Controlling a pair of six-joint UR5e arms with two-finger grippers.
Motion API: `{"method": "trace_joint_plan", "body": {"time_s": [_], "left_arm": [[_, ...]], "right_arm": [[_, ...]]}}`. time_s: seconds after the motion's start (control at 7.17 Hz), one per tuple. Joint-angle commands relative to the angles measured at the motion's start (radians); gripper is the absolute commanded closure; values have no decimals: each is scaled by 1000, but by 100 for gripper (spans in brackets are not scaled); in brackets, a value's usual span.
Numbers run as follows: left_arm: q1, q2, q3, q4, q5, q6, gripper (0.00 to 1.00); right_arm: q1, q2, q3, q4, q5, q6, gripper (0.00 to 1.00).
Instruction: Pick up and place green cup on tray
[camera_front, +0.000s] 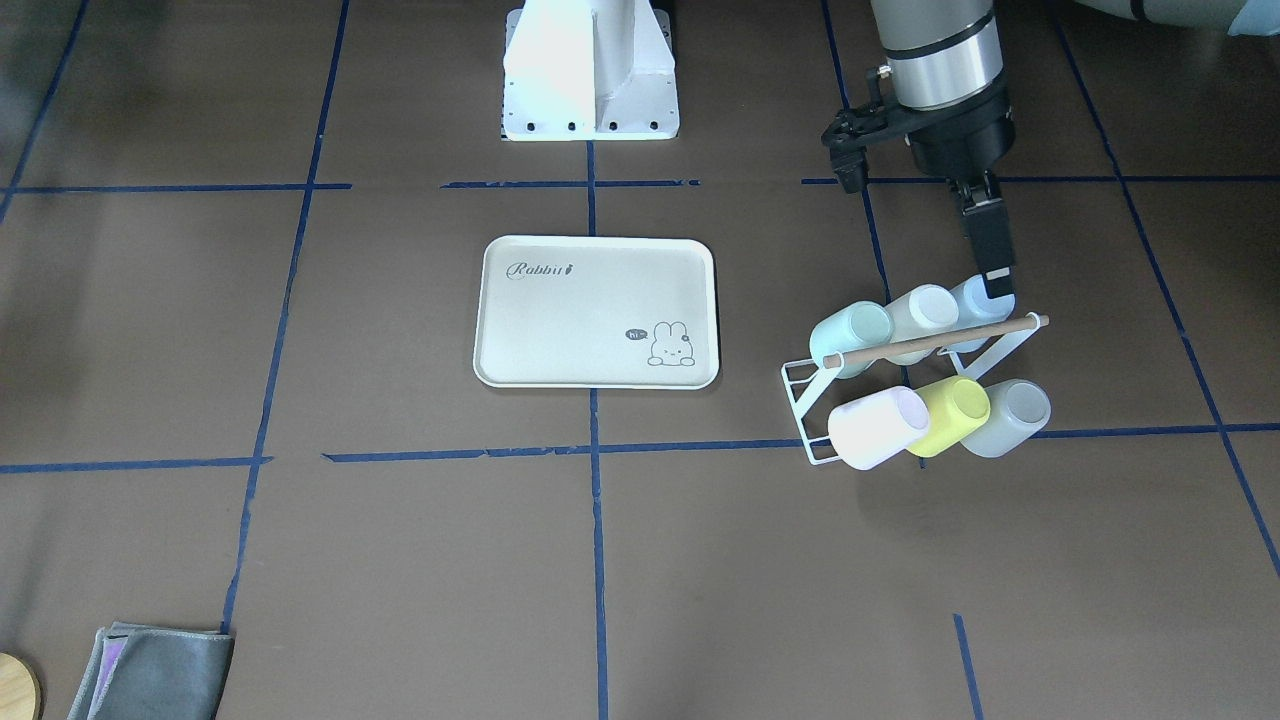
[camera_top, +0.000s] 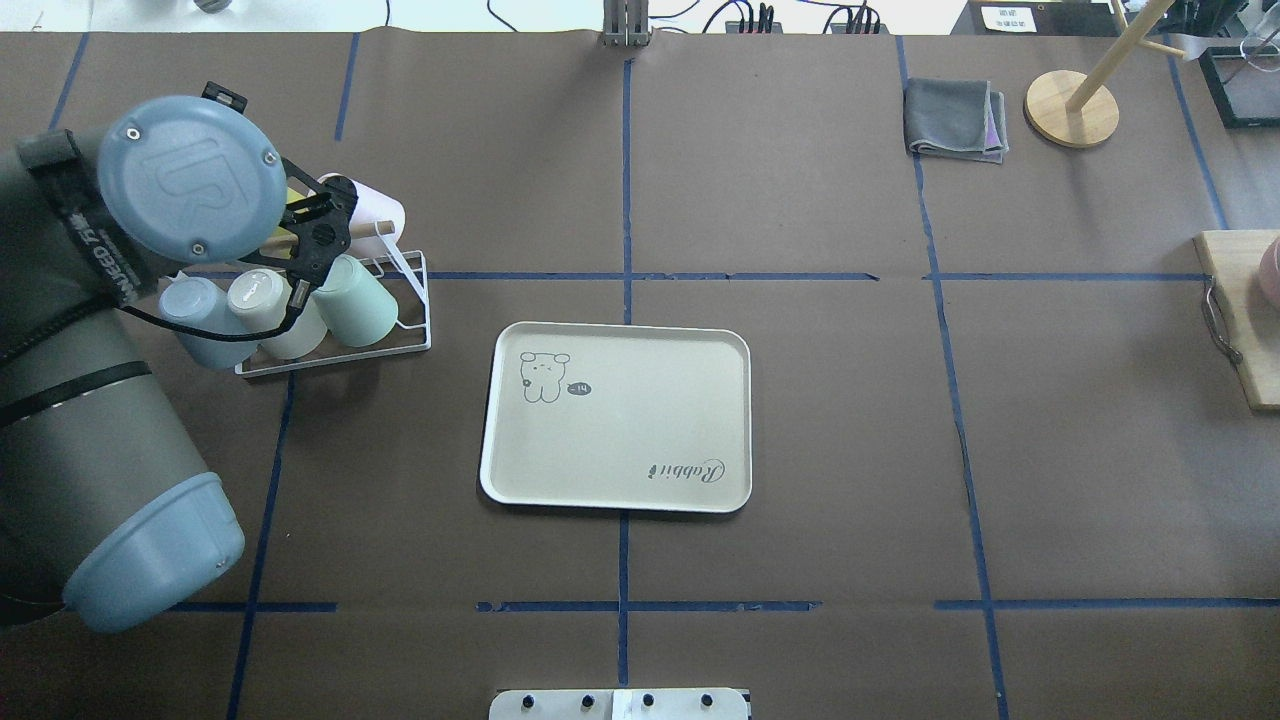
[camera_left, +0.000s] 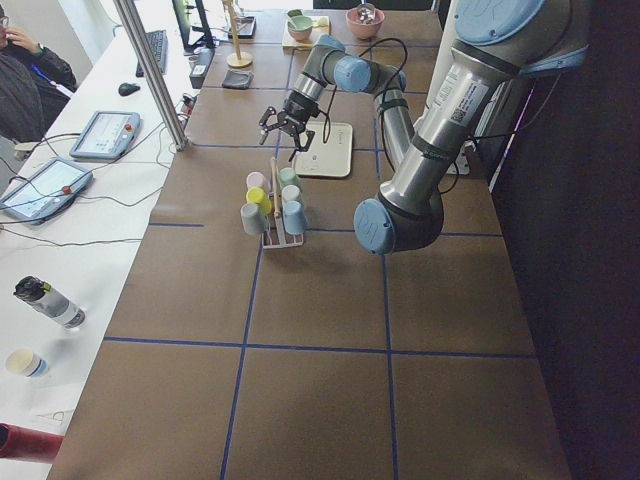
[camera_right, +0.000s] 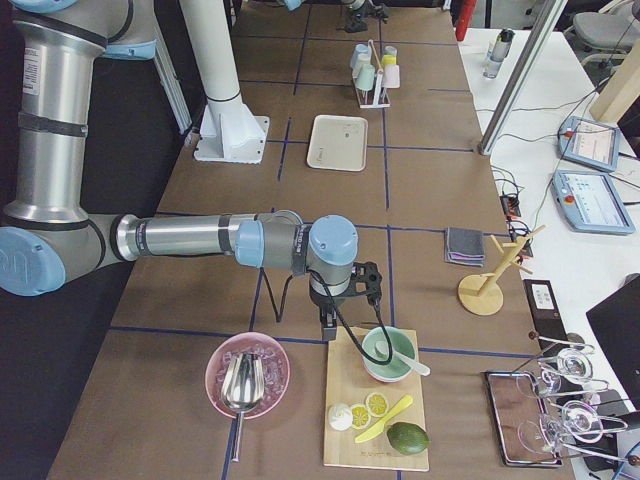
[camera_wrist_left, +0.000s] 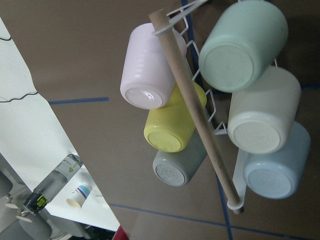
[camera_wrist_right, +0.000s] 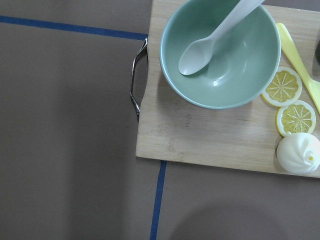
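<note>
hovering over the wire rack (camera_front: 800, 395), your left gripper (camera_front: 996, 283) had nothing visible in its grip. only one finger showed, edge-on, so i could not tell how wide it stood. the green cup (camera_front: 850, 335) lay on its side at the far end of the rack's upper row, beside a cream cup (camera_front: 925, 310). a pale blue cup (camera_front: 975, 295) sat right under the fingertip. the tray (camera_front: 580, 330) was well apart from the hand, past the green cup's end of the rack. your right gripper (camera_right: 329, 328) hung just above a wooden board (camera_right: 375, 420), near a green bowl (camera_right: 385, 355). i could not tell its opening.
</note>
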Motion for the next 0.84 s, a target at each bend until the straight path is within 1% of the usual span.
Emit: {"method": "trace_joint_plan", "body": {"time_s": [0.0, 0.42, 0.7], "left_arm": [[110, 4, 5, 16, 96, 27, 0], [213, 2, 79, 13, 218, 48, 0], [222, 2, 120, 7, 254, 45, 0]], "right_arm": [[0, -1, -4, 0, -1, -1, 0], [0, -15, -4, 3, -1, -1, 0], [-1, -16, -4, 3, -1, -1, 0]]}}
